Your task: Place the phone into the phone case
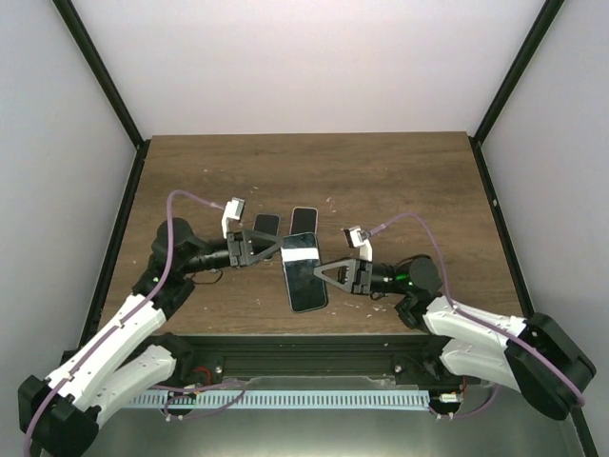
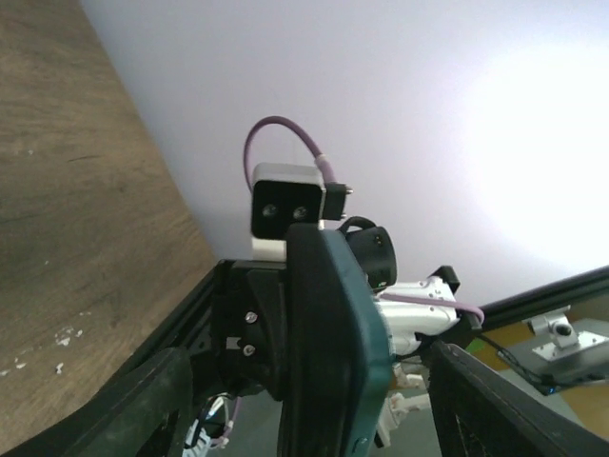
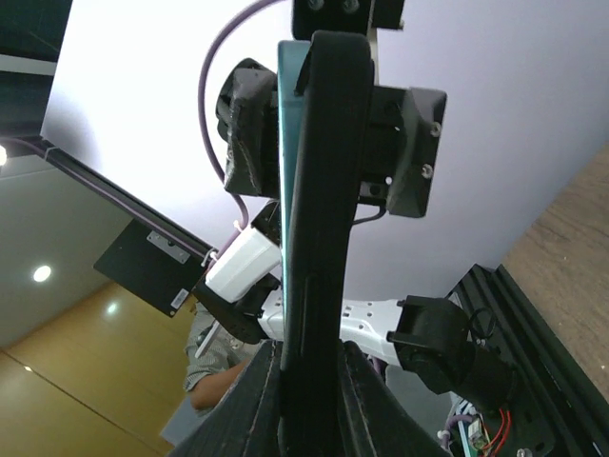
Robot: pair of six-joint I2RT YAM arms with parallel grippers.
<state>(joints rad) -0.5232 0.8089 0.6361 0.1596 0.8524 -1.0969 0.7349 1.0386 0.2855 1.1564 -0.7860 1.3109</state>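
Grippers (image 1: 276, 252) (image 1: 321, 273) level, opposed across phone (image 1: 306, 291)

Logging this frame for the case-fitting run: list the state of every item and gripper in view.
phone: face up, gripped at its right edge; whether a case is on it, cannot tell.
right gripper: shut on the phone.
left gripper: open, fingers either side of the phone's left edge, with gaps showing.
left dark slab: flat on the table, untouched.
right dark slab: flat on the table, untouched.

Teal-edged phone (image 3: 284, 143) lies flush against the black phone case (image 3: 324, 190).
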